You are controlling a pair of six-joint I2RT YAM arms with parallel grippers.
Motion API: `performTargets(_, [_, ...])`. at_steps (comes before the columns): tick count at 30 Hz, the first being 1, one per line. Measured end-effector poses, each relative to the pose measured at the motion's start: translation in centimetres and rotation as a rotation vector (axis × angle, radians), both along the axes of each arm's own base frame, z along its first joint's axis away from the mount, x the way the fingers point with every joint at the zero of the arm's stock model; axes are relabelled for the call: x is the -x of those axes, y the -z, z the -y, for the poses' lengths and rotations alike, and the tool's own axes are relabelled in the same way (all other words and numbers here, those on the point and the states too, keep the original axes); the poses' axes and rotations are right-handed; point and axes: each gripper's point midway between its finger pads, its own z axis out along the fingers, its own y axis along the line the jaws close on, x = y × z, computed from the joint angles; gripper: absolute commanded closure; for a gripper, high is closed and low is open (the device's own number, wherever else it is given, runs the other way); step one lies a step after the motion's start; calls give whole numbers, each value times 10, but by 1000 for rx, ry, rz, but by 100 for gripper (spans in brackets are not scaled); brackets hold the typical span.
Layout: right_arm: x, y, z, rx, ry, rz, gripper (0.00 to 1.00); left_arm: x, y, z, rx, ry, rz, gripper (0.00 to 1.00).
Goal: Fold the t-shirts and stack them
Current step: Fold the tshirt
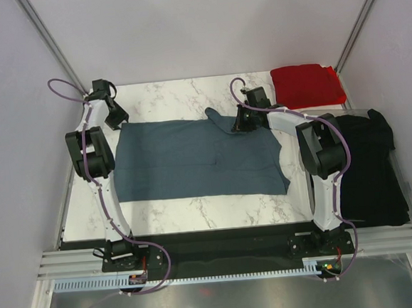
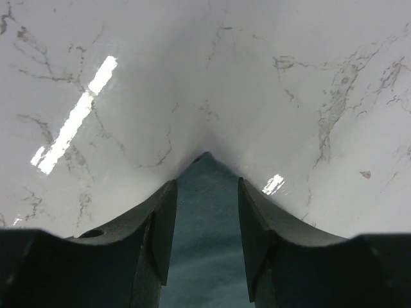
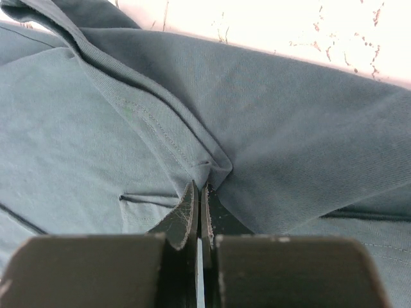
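Note:
A slate blue-grey t-shirt [image 1: 192, 158] lies spread across the marble table, partly folded, with one sleeve sticking up at its far edge. My left gripper [image 1: 118, 122] stands at the shirt's far left corner. In the left wrist view its jaws [image 2: 205, 192] are apart, and the cloth corner [image 2: 204, 224] lies flat between them. My right gripper [image 1: 241, 123] is at the far edge near the sleeve. Its fingers [image 3: 199, 187] are shut on a puckered fold of the blue-grey t-shirt [image 3: 77, 128]. A folded red t-shirt [image 1: 306, 85] lies at the far right. A black t-shirt [image 1: 368, 170] is draped at the right side.
The marble table [image 1: 172, 92] shows bare stretches behind the blue-grey shirt and along its near edge [image 1: 196, 213]. Grey walls close in on both sides. A metal rail with the arm bases runs along the near edge [image 1: 221, 253].

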Motion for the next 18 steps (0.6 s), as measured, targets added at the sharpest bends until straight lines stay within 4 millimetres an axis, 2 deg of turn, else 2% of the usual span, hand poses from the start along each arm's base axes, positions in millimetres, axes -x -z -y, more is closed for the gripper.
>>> performTargets(4, [-1, 0, 0, -1, 0, 3, 100, 1, -1, -1, -5, -3, -10, 59])
performTargets(6, [-1, -1, 0, -2, 0, 5, 100, -2, 0, -1, -4, -2, -9, 59])
performTargets(12, [-1, -1, 0, -1, 0, 7, 100, -10, 5, 1, -1, 3, -6, 50])
performTargets(16, [-1, -1, 0, -2, -1, 7, 100, -18, 5, 3, -4, 10, 7, 50])
performTargets(18, [-1, -1, 0, -2, -1, 7, 100, -20, 5, 5, -3, 13, 11, 55])
